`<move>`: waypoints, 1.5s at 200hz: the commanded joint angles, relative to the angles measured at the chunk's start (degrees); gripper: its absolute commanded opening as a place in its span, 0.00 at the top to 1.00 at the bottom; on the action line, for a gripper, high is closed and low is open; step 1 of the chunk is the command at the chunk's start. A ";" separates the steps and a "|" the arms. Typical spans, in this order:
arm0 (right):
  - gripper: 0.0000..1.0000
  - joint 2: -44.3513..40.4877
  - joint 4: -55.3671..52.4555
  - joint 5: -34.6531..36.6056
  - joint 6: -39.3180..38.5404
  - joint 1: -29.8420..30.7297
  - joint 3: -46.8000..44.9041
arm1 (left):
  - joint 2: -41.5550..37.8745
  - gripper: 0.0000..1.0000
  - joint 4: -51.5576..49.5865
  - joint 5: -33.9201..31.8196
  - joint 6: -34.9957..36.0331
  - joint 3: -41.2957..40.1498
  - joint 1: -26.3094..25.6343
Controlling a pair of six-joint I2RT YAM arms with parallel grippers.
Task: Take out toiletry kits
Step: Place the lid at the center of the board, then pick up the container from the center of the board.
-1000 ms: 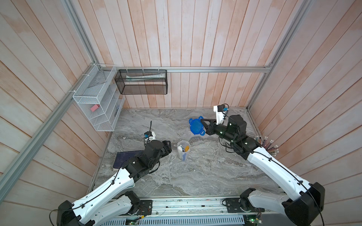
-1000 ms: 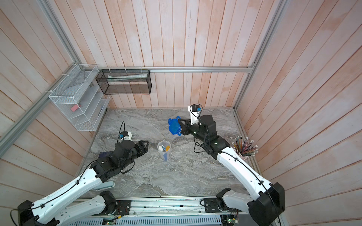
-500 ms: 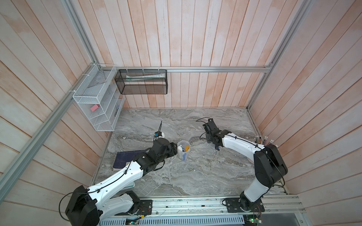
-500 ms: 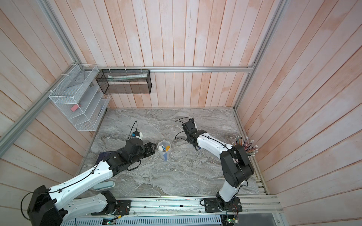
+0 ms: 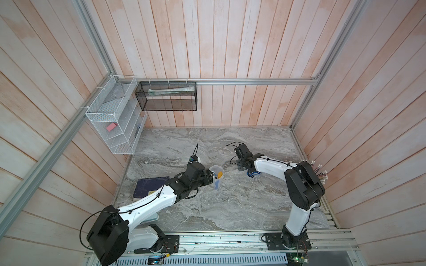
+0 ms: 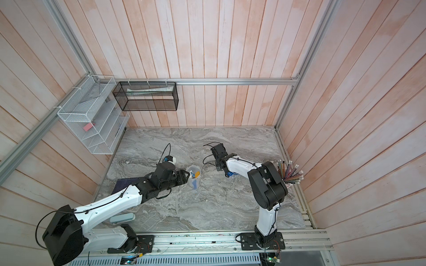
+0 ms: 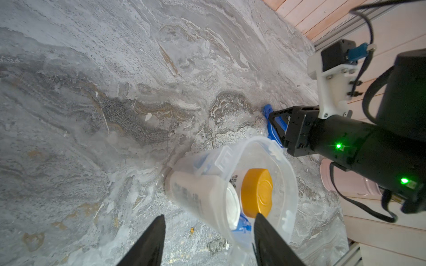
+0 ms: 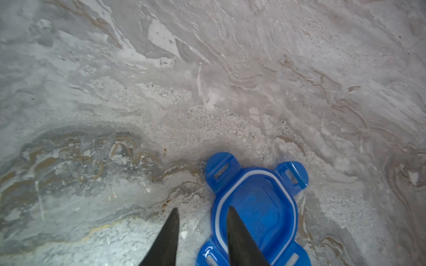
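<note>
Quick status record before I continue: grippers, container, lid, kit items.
left gripper: open, jaws either side of the clear container's near wall
right gripper: open, above the blue lid's edge, not holding it
clear container: standing on the table, uncovered
blue lid: flat on the table
kit items: yellow-capped bottle and white bottle inside the container; none taken out

Left tool point(image 7: 208, 216) wide open at the clear container point(image 7: 288, 175) on the marble worktop point(image 7: 115, 92). One finger point(image 7: 149, 244) sits outside the wall with a gap showing. The other reaches over the mouth, tip right at the orange-capped bottle point(image 7: 257, 192). Touching? Can't tell. A white bottle point(image 7: 196, 195) lies alongside, with a bit of blue toothbrush point(image 7: 242, 226) peeking out below. Behind, the right arm point(image 7: 357, 147) reaches down over a blue lid point(image 7: 267, 111), with a pink cup point(image 7: 345, 182) beyond it.
</note>
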 commanded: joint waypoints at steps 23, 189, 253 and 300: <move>0.52 -1.57 2.75 -3.65 2.82 0.71 -3.88 | 3.17 0.44 2.47 2.57 1.74 4.03 3.55; 0.53 -11.71 5.55 -6.93 4.35 0.65 -10.77 | 12.92 0.80 -1.67 8.49 5.25 11.32 4.74; 0.53 -14.90 6.56 -10.24 5.03 0.30 -11.68 | 12.24 1.00 -2.49 9.26 4.83 9.94 5.47; 0.49 -24.97 15.06 -24.34 7.63 -5.00 -18.12 | 7.71 1.00 5.33 17.66 0.89 4.20 10.05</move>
